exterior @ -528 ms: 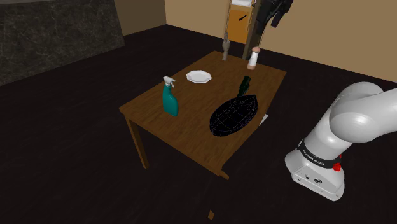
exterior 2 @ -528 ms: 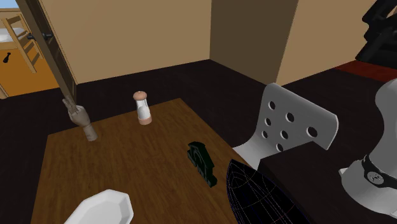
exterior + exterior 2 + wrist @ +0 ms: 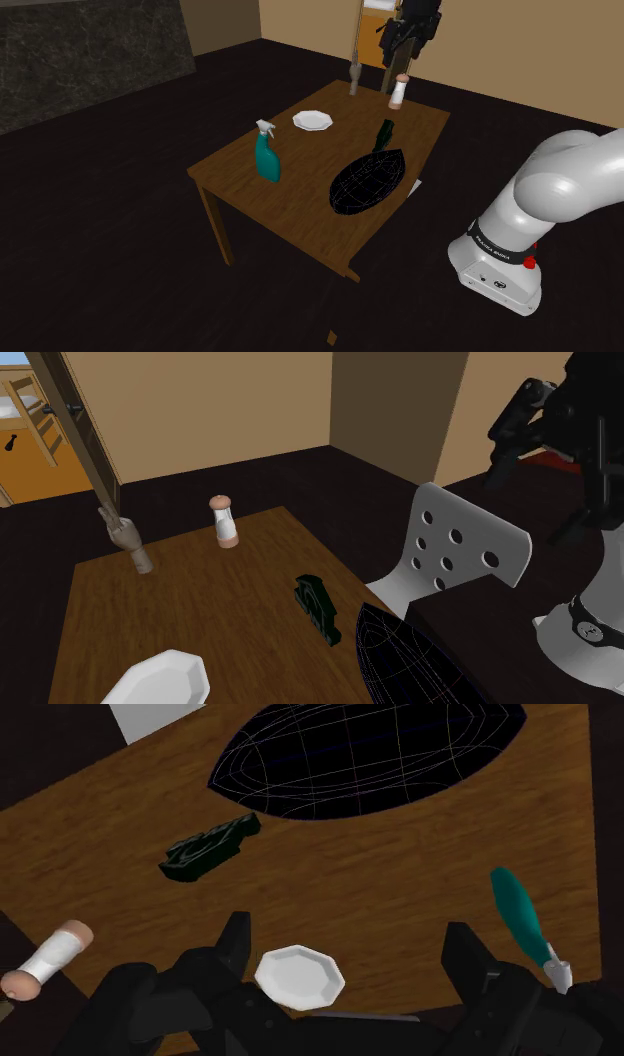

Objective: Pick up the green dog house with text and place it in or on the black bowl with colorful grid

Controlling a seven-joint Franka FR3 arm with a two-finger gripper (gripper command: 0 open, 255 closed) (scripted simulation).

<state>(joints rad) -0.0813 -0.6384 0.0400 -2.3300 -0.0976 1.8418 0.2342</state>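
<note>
Dark-green dog house (image 3: 384, 134): sits on the wooden table (image 3: 300, 195), near the edge by the perforated chair (image 3: 460, 547), just beside one tip of the black bowl (image 3: 368, 181) with thin coloured grid lines, apart from it, untouched. Black gripper (image 3: 350, 940): swung further into both outside views, already at their edges half a second back; now hangs high, near the table edge carrying the shaker (image 3: 400, 93). Looks down across dog house, bowl, white plate (image 3: 312, 120) and teal spray bottle (image 3: 267, 155). Claw wide, holding nothing. Judged stage: approach barely begun, nothing yet lifted. Remaining: descent onto the dog house, alignment across its narrow body, closure, short carry to the empty bowl.
</note>
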